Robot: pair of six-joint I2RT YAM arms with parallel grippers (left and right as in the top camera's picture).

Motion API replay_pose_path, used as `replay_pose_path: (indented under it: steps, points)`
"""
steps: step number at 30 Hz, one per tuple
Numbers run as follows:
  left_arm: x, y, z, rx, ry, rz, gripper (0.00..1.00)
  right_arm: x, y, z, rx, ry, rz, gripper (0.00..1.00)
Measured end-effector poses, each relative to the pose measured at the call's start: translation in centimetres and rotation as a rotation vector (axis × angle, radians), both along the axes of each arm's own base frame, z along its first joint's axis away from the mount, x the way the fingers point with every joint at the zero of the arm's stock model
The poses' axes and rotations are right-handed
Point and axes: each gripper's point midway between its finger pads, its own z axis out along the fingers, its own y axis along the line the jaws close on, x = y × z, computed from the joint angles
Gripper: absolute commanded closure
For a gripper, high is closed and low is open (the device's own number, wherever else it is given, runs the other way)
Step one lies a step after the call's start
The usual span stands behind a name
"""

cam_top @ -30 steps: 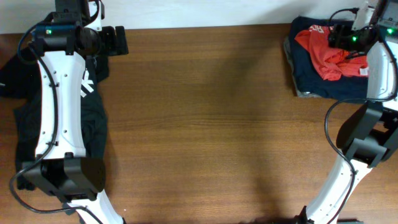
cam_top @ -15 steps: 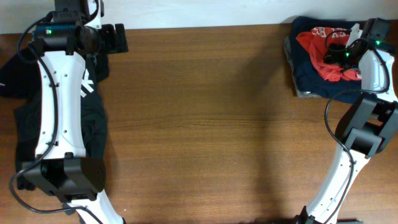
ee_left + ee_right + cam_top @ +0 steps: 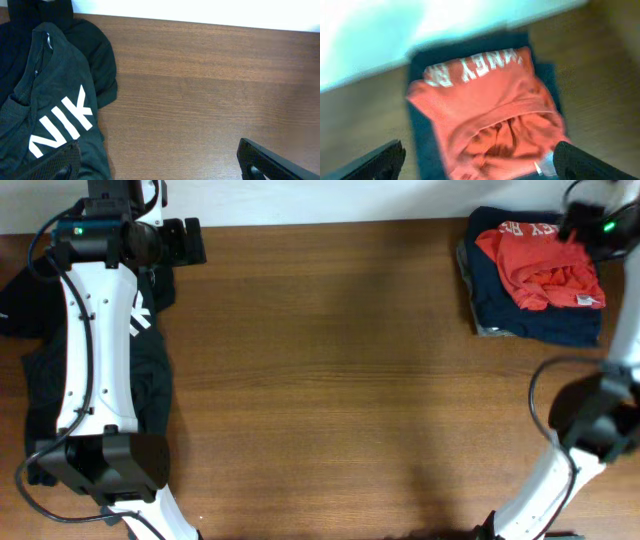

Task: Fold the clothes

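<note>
The clothes lie in two places. An orange-red T-shirt [image 3: 540, 270] with white print sits loosely folded on a stack of navy tops [image 3: 535, 320] at the far right corner. It fills the right wrist view as the orange-red T-shirt [image 3: 490, 100] on navy cloth [image 3: 427, 145]. My right gripper [image 3: 577, 225] hovers over its far edge, open and holding nothing, as the right gripper [image 3: 485, 167] shows. A black shirt [image 3: 150, 380] with white letters lies under my left arm. My left gripper [image 3: 193, 243] stands open over bare wood beside the black shirt [image 3: 55, 110].
The brown wooden table [image 3: 330, 380] runs between the two piles. A white wall [image 3: 200, 10] borders the far edge. My left arm [image 3: 85, 330] stretches over the black shirt along the left side.
My right gripper opened wide, let go of the orange-red T-shirt and pulled back up towards the far right. The shirt stays on the navy stack. The left arm has not moved.
</note>
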Motion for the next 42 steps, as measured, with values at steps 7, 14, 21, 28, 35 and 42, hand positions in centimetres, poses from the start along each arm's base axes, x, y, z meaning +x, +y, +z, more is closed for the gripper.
replay_pose_path:
  steps: [7, 14, 21, 28, 35, 42]
  points:
    - [0.0, 0.0, 0.0, 0.0, 0.0, 0.0, 0.01, -8.2, 6.5, 12.9, 0.154, -0.18, 0.001, 0.01]
    - [0.0, 0.0, 0.0, 0.0, 0.0, 0.0, 0.01, -14.8, 13.7, 12.2, 0.518, -0.007, 0.044, 0.01]
    - [0.0, 0.0, 0.0, 0.0, 0.0, 0.0, 0.01, -15.0, 14.6, 12.2, 0.585, 0.007, 0.056, 0.02]
    - [0.0, 0.0, 0.0, 0.0, 0.0, 0.0, 0.01, -15.8, 14.1, 11.2, 0.534, 0.053, 0.042, 0.01]
    - [0.0, 0.0, 0.0, 0.0, -0.001, 0.0, 0.01, -14.7, 13.5, 11.7, 0.304, -0.005, 0.222, 0.01]
    - [0.0, 0.0, 0.0, 0.0, 0.0, 0.0, 0.01, -13.3, 18.6, 15.9, 0.019, -0.189, 0.484, 0.01]
